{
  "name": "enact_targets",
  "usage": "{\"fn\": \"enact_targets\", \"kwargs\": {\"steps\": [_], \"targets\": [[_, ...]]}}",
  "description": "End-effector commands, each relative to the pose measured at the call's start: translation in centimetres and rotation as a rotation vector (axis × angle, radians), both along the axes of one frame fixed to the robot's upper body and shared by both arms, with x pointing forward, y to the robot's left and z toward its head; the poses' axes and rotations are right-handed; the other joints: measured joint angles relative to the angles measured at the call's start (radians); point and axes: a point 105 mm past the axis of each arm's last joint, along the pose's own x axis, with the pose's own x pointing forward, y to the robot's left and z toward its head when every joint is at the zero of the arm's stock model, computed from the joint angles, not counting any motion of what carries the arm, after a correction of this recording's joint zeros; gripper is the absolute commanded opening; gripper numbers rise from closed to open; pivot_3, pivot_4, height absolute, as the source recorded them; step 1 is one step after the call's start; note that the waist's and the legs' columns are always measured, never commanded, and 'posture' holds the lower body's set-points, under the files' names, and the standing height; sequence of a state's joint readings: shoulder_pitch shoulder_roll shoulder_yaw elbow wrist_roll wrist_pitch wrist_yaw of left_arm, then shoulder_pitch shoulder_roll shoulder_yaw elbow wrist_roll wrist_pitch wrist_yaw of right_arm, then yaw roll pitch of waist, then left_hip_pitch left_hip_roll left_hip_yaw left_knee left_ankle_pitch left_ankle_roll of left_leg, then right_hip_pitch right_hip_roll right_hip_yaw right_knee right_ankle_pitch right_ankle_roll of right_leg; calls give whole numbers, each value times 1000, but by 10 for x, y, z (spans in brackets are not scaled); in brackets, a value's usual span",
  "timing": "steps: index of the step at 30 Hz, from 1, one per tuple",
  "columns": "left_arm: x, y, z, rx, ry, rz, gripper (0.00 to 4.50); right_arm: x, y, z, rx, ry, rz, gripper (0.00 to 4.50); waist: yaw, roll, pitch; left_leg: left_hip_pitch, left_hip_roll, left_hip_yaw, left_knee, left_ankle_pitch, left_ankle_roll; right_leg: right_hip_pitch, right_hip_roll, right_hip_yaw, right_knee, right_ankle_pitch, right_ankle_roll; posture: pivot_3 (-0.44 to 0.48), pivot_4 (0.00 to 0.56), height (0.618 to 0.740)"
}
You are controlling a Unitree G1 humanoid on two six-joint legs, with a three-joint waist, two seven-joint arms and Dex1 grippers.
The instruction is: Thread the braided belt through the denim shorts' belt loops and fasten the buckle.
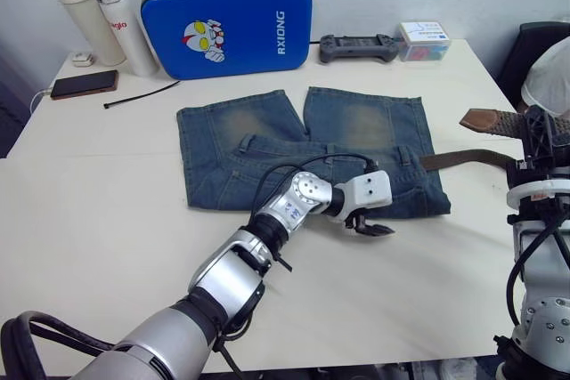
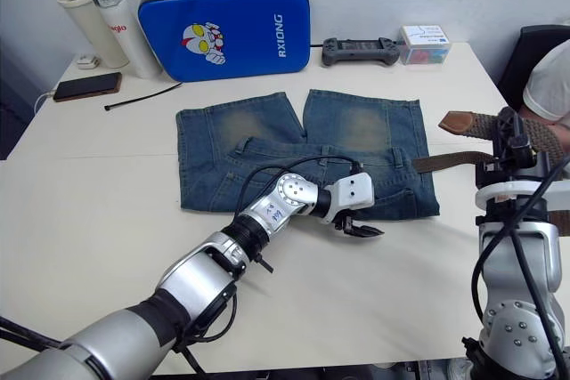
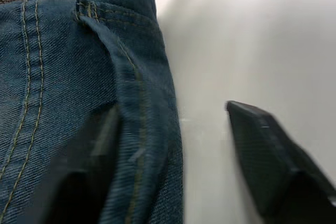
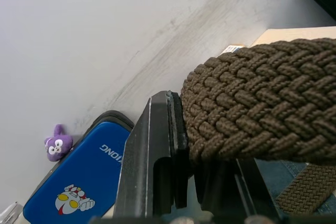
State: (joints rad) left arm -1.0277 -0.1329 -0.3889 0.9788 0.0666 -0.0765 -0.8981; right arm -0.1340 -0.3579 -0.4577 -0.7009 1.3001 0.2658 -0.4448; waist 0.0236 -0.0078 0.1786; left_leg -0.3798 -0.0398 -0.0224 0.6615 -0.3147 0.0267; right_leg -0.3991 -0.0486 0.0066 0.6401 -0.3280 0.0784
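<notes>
The denim shorts [image 1: 303,153] lie flat mid-table with the waistband toward me. My left gripper [image 1: 370,229] is open at the waistband's near edge; in the left wrist view one finger [image 3: 79,171] lies against the denim beside a belt loop [image 3: 131,93], while the other [image 3: 268,156] rests over bare table. The braided belt [image 1: 463,160] comes out of the shorts' right side and curves up to my right gripper [image 1: 537,131], which is shut on it just behind the tan tip [image 1: 485,119]. The weave [image 4: 262,114] sits between the fingers in the right wrist view. The buckle is hidden.
A blue case [image 1: 227,24], two bottles [image 1: 98,20], a phone [image 1: 83,84], a black cable tie [image 1: 142,93], a game controller [image 1: 358,46] and a small box [image 1: 425,42] line the far edge. A person [image 1: 548,77] sits at the right by a black chair [image 1: 534,42].
</notes>
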Motion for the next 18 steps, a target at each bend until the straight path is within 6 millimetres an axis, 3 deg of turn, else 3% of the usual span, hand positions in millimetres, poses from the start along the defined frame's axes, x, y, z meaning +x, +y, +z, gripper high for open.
{"fn": "enact_targets", "kwargs": {"steps": [1, 4, 7, 13, 18], "targets": [[-9, -1, 8, -34, 8, -62, 1497, -2, 9, 10, -47, -38, 31, 0, 0, 0, 0, 0, 0, 0, 0, 0, 0, 0, 0, 0, 0, 0, 0, 0, 150, 738], [-20, 2, 13, -86, 82, -121, 29, -1, 17, 9, -67, -26, 99, 0, 0, 0, 0, 0, 0, 0, 0, 0, -1, 0, 0, 0, 0, 0, 0, 0, 150, 738], [-36, 11, 19, -113, 184, -196, 29, -10, 30, 0, -146, 25, 221, 0, 3, 0, 0, 0, 0, 0, 0, 1, -1, 0, 0, 0, 0, 0, 0, 0, 150, 738], [-65, 54, 23, -21, 324, -325, 29, -27, 34, -8, -229, 113, 364, 0, -5, 1, 0, -2, 1, -1, 1, 1, -2, 0, 0, -1, -1, 0, 0, 0, 150, 738], [-74, 75, 17, 79, 329, -333, 29, -30, 36, -16, -227, 185, 380, 0, -3, 1, -1, -1, 1, -1, 2, 1, -1, 0, 0, 0, -2, 0, 0, 0, 150, 738]]}}
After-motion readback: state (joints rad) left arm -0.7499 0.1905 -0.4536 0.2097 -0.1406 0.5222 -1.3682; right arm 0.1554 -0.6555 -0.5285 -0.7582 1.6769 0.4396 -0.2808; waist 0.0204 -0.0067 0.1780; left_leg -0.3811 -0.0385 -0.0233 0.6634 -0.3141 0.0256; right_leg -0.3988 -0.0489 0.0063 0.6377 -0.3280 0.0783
